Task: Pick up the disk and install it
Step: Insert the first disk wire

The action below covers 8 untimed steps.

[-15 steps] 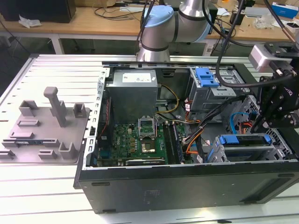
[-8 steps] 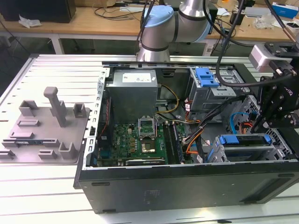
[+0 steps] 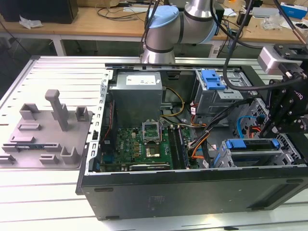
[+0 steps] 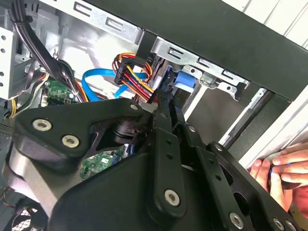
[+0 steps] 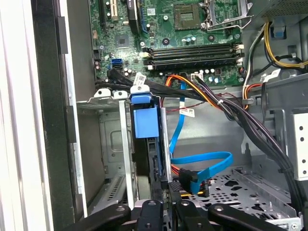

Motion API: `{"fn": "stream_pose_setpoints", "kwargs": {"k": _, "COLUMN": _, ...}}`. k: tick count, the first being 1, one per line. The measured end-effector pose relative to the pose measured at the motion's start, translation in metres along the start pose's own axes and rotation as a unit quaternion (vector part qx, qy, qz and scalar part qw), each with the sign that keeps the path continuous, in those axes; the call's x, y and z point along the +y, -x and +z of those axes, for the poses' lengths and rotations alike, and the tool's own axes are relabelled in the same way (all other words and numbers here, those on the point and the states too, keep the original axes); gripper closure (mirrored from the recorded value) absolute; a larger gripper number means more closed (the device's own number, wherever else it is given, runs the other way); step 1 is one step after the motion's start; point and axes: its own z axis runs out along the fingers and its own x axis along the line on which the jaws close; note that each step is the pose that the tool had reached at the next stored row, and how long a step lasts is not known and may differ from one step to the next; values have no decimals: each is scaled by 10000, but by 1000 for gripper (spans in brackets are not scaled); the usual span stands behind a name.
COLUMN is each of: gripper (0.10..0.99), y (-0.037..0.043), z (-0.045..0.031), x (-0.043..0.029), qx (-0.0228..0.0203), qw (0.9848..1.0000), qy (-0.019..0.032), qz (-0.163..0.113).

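The disk (image 3: 252,145), silver with a blue carrier frame, sits on edge in the drive cage at the case's front corner on the exterior view's right. My black gripper (image 3: 275,134) is at its right-hand end. In the first wrist view the disk's blue tab (image 5: 144,121) stands upright in the bay, and the dark disk edge runs straight back into my gripper (image 5: 168,206), whose fingers close narrowly on it. In the second wrist view the fingers (image 4: 162,125) converge just short of the blue carrier (image 4: 183,80).
The open case (image 3: 192,192) holds a motherboard (image 3: 144,144), a grey power supply (image 3: 137,94), a blue latch (image 3: 213,79) on a metal cage, and cable bundles (image 5: 231,110) beside the bay. A grey fixture plate (image 3: 45,132) lies left of the case. A person's hand (image 4: 284,168) rests outside the case wall.
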Motion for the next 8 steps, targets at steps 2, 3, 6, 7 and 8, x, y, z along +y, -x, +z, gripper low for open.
{"fn": "stream_pose_setpoints", "kwargs": {"k": 2, "gripper": 918, "y": -2, "z": 1, "x": 2, "qx": 1, "qw": 10000, "qy": 0, "qz": 0}}
{"fn": "stream_pose_setpoints", "kwargs": {"k": 3, "gripper": 918, "y": -5, "z": 1, "x": 3, "qx": 2, "qw": 10000, "qy": 0, "qz": 0}}
{"fn": "stream_pose_setpoints", "kwargs": {"k": 6, "gripper": 918, "y": -18, "z": 3, "x": 7, "qx": 2, "qw": 10000, "qy": 0, "qz": 0}}
{"fn": "stream_pose_setpoints", "kwargs": {"k": 7, "gripper": 918, "y": -24, "z": 3, "x": 7, "qx": 2, "qw": 10000, "qy": 0, "qz": 0}}
{"fn": "stream_pose_setpoints", "kwargs": {"k": 8, "gripper": 918, "y": -24, "z": 4, "x": 7, "qx": 2, "qw": 10000, "qy": 0, "qz": 0}}
